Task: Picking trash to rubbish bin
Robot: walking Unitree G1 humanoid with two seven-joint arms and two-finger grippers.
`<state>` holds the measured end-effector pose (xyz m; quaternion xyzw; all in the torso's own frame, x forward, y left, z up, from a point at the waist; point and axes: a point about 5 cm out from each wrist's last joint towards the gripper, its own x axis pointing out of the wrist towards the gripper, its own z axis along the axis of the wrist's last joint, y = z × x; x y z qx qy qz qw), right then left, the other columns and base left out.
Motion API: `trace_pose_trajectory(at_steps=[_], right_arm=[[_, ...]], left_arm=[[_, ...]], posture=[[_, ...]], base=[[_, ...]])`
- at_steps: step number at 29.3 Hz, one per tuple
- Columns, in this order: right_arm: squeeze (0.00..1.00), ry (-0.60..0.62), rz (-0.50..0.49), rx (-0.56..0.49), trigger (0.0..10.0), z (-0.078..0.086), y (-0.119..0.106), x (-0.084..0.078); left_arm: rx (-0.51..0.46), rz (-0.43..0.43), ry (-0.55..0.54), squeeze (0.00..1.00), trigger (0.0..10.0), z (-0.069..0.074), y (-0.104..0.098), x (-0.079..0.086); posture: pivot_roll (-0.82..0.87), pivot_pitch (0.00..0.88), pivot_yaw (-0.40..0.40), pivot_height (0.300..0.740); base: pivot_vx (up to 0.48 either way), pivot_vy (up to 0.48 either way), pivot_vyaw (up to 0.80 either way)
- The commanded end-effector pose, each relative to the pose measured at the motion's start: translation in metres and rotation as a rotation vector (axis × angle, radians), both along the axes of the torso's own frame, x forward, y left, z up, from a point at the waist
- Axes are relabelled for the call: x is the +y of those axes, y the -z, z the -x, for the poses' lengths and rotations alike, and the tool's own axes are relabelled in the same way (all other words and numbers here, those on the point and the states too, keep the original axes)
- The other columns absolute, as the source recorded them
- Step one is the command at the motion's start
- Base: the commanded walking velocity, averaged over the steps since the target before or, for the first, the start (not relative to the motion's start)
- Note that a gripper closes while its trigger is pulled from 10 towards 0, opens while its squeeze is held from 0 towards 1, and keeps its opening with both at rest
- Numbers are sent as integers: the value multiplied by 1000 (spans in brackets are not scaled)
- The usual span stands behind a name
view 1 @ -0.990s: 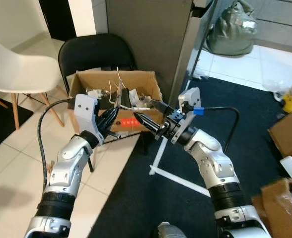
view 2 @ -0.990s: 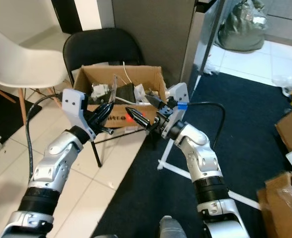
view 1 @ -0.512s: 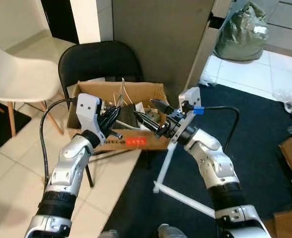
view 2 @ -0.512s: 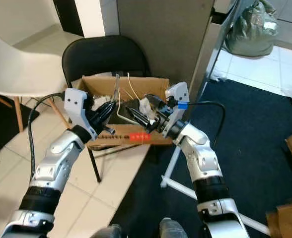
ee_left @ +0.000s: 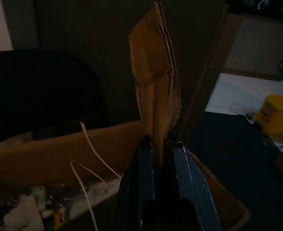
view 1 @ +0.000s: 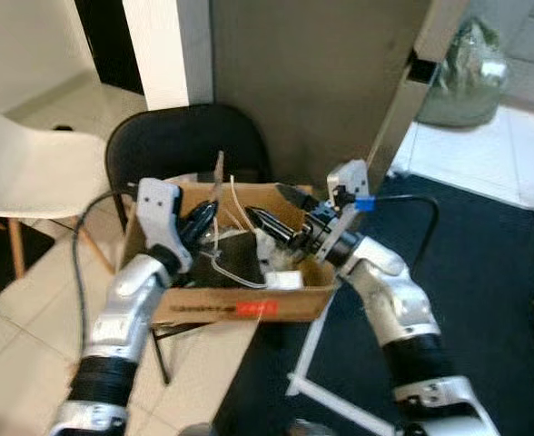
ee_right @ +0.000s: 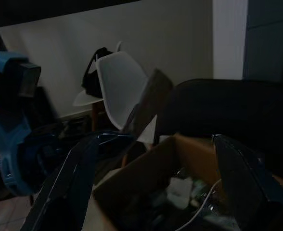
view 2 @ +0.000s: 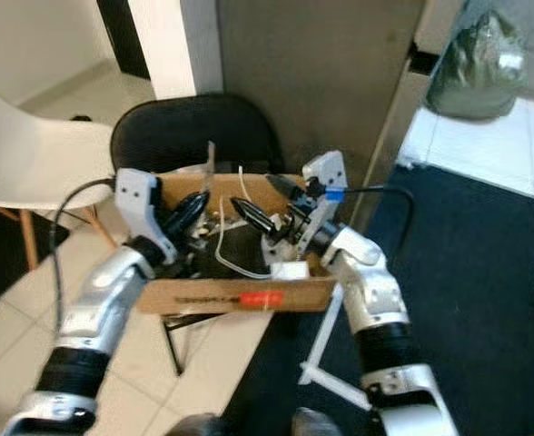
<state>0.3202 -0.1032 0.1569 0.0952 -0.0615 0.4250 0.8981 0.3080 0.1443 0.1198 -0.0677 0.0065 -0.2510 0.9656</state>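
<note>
A cardboard box [view 1: 240, 309] used as the rubbish bin sits on a black chair [view 1: 185, 145], holding wires, paper and other scraps. My left gripper [view 1: 201, 218] is over the box's left part, shut on a thin brown cardboard strip [ee_left: 153, 82] that stands upright above the fingers [ee_left: 180, 163]. The same strip [view 1: 219, 171] rises above the box's back wall. My right gripper [view 1: 267, 202] hovers over the middle of the box, open with nothing between its fingers [ee_right: 83, 168].
A white chair [view 1: 31, 173] stands to the left on the tiled floor. A grey wall panel [view 1: 321, 82] rises behind the black chair. To the right are a dark carpet [view 1: 494, 272], a white rod frame [view 1: 312, 354] and a green bag [view 1: 467, 77].
The camera has come closer to the box. Both grippers, earlier in front of the box's front wall, now hang over its inside. The left gripper still holds the cardboard strip.
</note>
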Motion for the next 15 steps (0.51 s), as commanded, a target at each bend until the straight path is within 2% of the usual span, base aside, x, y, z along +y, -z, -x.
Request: trace_pose_trajectory(at_steps=[1,4,5,10,12,13,14,15], right_arm=[[0,2,4,4,10000,0,1,-2],[0,-23,32,-11,10000,2,2,-3],[0,-104,118,-47,10000,9,6,-3],[0,-169,184,-54,10000,13,10,-3],[0,-200,248,-74,10000,14,11,-3],[0,-200,248,-74,10000,14,11,-3],[0,-225,304,-89,10000,17,15,-5],[0,-225,304,-89,10000,17,15,-5]], left_arm=[[17,2,-2,0,10000,2,3,1],[28,-1,-14,0,10000,3,5,3],[42,-2,-29,0,10000,4,7,6],[65,-14,-18,0,10000,7,11,8],[71,-19,-7,0,10000,8,12,9],[71,-19,-7,0,10000,8,12,9],[71,-24,-4,0,10000,9,12,9],[71,-24,-4,0,10000,9,12,9]], posture=[[14,0,6,740],[14,0,6,740],[14,0,6,740],[21,0,6,740],[21,0,6,740],[21,0,6,740],[23,0,10,740],[23,0,10,740]], base=[[480,0,0],[480,0,0],[281,0,0],[0,0,0],[0,0,0],[0,0,0],[0,0,0],[0,0,0]])
